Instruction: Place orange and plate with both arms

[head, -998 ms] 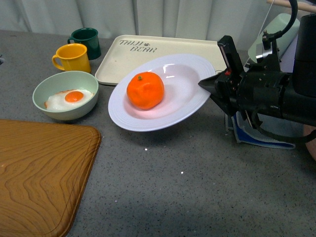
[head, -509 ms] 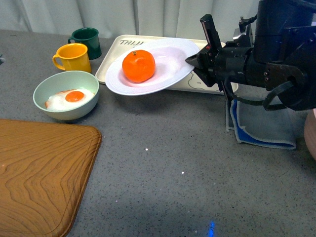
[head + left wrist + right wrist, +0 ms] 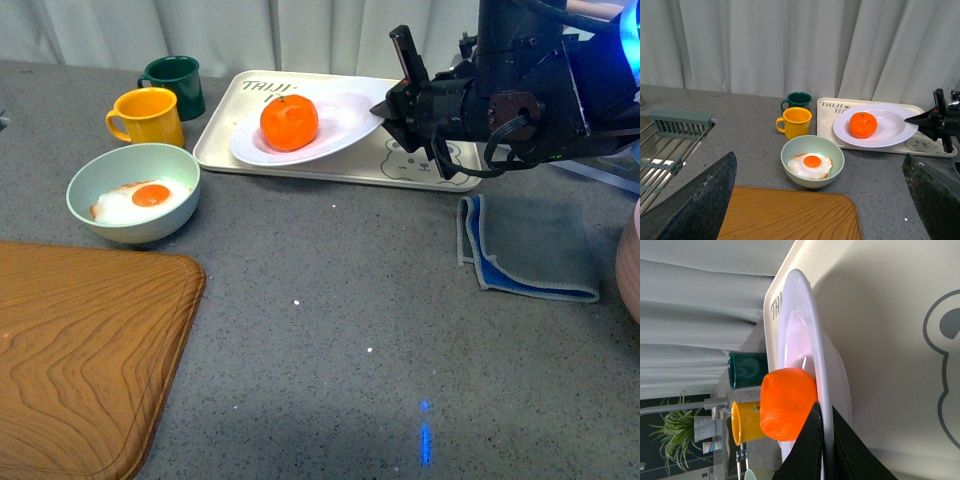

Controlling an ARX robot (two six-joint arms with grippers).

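One orange (image 3: 289, 123) sits in the one plate (image 3: 345, 118), which is over the single tray (image 3: 410, 168) — right gripper (image 3: 388, 112) pinched tight on the plate's rim. Left gripper (image 3: 818, 156) spread wide, holding nothing. Two mugs — yellow mug (image 3: 150, 117), green mug (image 3: 176, 86) — plus one bowl (image 3: 85, 182), one cloth (image 3: 530, 245).

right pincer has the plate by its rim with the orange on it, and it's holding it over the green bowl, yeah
Wrong place: the right pincer holds the plate by its rim, orange on it, over the beige tray, not the green bowl. The front view shows it.
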